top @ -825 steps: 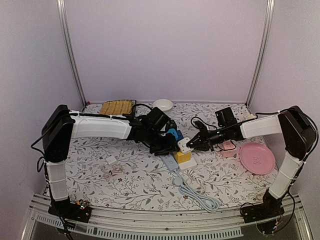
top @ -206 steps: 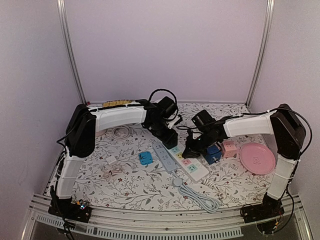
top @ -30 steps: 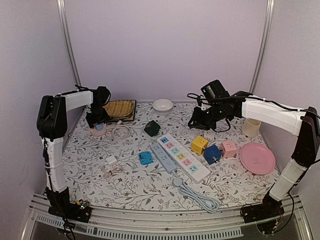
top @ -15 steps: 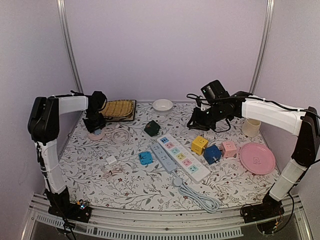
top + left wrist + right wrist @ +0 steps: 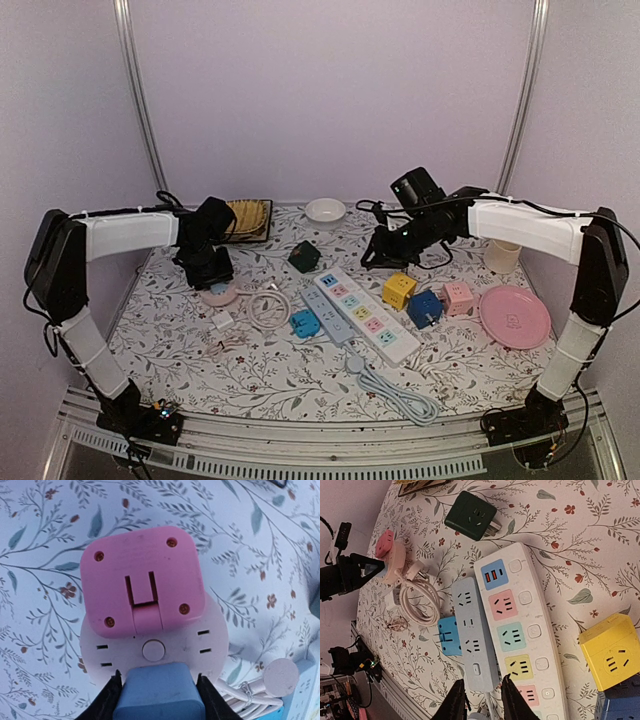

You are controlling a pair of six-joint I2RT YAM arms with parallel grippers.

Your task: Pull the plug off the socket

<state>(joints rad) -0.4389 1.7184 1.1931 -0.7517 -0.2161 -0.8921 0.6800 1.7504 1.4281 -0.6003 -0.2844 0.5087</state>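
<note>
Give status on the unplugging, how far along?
Done: white power strip and grey power strip show only empty sockets. In hand: left gripper is shut on the blue plug, seated in the round socket. Left: pull it out; the pink adapter is plugged in there too. Right gripper holds nothing.

No legible text, brand or number anywhere. Small centre mark on the pink plate point(image 5: 535, 302), too small to read. Faces of the blue plug point(image 5: 159, 694) and pink adapter point(image 5: 142, 575) are plain.
</note>
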